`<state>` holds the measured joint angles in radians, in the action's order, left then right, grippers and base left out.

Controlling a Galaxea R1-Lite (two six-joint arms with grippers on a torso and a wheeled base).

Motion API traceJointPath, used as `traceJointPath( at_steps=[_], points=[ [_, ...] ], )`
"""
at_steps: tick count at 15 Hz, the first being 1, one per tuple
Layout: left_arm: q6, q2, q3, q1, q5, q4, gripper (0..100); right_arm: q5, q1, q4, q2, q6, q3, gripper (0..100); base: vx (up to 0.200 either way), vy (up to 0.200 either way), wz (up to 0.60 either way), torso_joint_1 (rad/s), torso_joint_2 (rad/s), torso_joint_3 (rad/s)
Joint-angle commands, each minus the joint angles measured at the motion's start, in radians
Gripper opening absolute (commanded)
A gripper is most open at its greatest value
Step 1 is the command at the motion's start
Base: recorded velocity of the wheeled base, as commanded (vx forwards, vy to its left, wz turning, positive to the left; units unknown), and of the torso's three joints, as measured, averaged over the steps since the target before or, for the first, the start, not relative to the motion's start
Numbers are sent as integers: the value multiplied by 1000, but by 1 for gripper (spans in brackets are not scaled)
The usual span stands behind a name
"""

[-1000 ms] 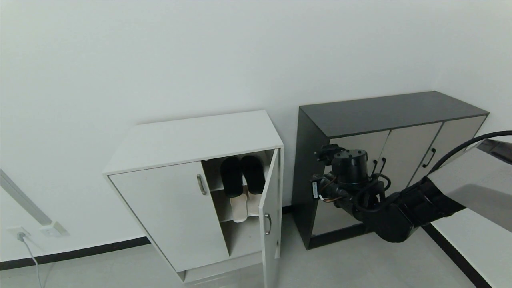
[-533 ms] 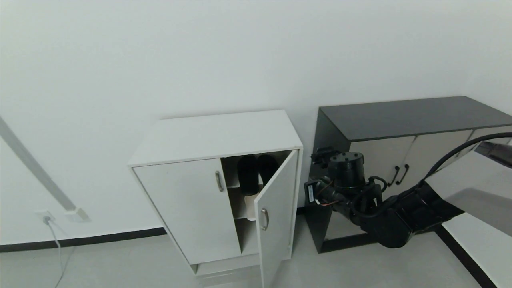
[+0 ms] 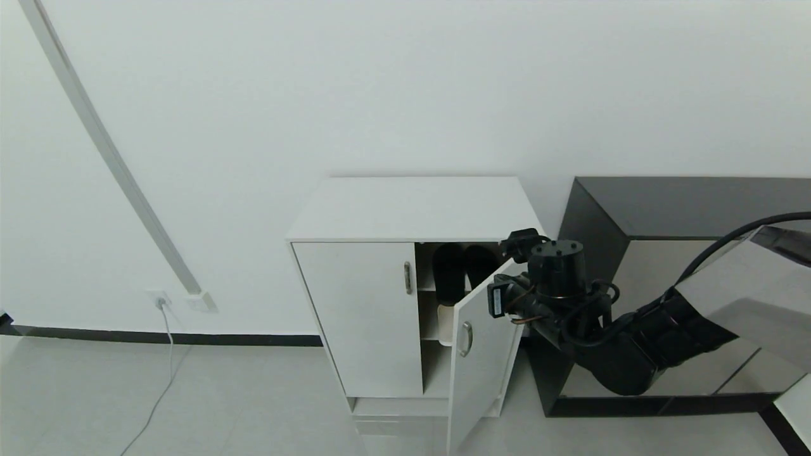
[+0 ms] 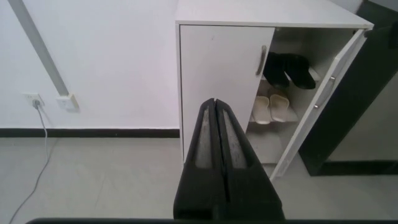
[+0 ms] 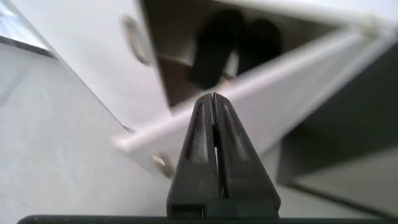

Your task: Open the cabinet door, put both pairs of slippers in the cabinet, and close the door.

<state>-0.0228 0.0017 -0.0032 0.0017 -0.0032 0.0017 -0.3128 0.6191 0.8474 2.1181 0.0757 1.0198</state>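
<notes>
Two pairs, black slippers (image 3: pixel 450 275) above pale slippers (image 3: pixel 445 323), were shelved in the cabinet (image 3: pixel 412 209), its door (image 3: pixel 485 354) half open. Jaws were together on the right gripper (image 5: pixel 214 99), beside the door, and the left gripper (image 4: pixel 214 104). The door was judged best pushed near its handle edge until flush

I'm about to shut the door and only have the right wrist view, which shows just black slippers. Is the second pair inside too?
Observer: Yes. The left wrist view shows the cream slippers inside, one level below the black slippers.
Operator: How far open is the door?
Observer: In the head view the right door stands roughly half open; the left door is shut.
Operator: Is the left arm out of the way?
Observer: The left tool is shut, empty and back from the cabinet.
</notes>
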Motion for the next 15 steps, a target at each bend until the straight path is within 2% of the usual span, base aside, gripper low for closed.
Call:
traceJointPath(
  at_steps=[1, 4, 7, 13, 15],
  points=[
    [0, 0, 0, 0, 0, 0, 0, 1, 4, 2, -13, -1, -18, 0, 0, 0, 0, 0, 0, 0],
    [0, 0, 0, 1, 0, 0, 0, 15, 5, 1, -70, 1, -113, 0, 0, 0, 0, 0, 0, 0],
    [1, 0, 0, 0, 0, 0, 0, 83, 13, 55, -106, 7, -251, 0, 0, 0, 0, 0, 0, 0],
    [3, 0, 0, 1, 0, 0, 0, 110, 14, 213, -95, 7, -438, 0, 200, 0, 0, 0, -2, 5],
    [1, 0, 0, 0, 0, 0, 0, 110, 30, 214, -92, 7, -446, 0, 0, 0, 0, 0, 0, 0]
  ],
)
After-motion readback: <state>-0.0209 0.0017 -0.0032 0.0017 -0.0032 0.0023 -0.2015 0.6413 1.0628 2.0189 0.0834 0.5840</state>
